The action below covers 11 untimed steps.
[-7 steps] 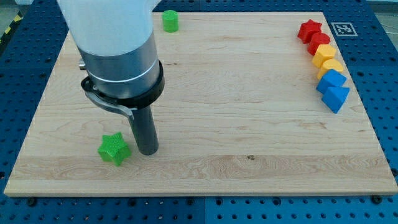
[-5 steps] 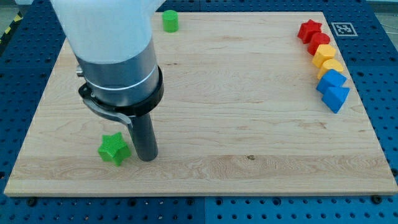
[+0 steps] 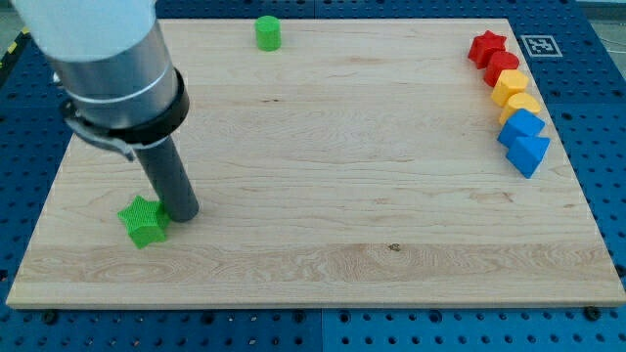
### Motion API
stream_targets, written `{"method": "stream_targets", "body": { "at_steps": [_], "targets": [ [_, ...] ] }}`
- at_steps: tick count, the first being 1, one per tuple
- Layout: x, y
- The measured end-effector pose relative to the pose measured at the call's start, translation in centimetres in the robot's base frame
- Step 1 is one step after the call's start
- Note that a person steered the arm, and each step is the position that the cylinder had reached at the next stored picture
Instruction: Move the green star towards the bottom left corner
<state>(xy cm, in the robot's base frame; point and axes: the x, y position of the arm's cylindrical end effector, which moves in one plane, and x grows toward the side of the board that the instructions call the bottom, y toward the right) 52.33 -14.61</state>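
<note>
A: Start at the left. Where is the green star (image 3: 144, 220)?

B: On the board's left side, toward the near edge but short of the corner. My tip (image 3: 182, 213) is right against its right flank, as far as I can tell touching it, the rod rising up and leftward into the arm's body.

A: And a claw, open or shut?

B: There isn't one; the arm ends in a plain rod, so nothing spreads or clamps. It only shoves.

A: How would you push well from here?

B: The corner lies nearer and farther left than the star. I'd judge the tip ought to sit on the star's far-right side, so the shove runs through its middle toward that corner. Off-centre contact on one of its points would likely spin it or let it slip past. Go slowly and stop before the wooden board (image 3: 323, 264) ends.

A: Anything in the way?

B: No. The green cylinder (image 3: 268, 32) sits at the far edge, and the red star (image 3: 486, 46), with the row of red, yellow and blue blocks in front of it, is well apart at the far right.
</note>
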Motion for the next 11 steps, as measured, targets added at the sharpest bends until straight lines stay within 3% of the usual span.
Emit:
{"method": "stream_targets", "body": {
  "at_steps": [2,4,11],
  "targets": [
    [0.0,-1.7],
    [-3.0,-5.1],
    [1.1,-5.5]
  ]
}}
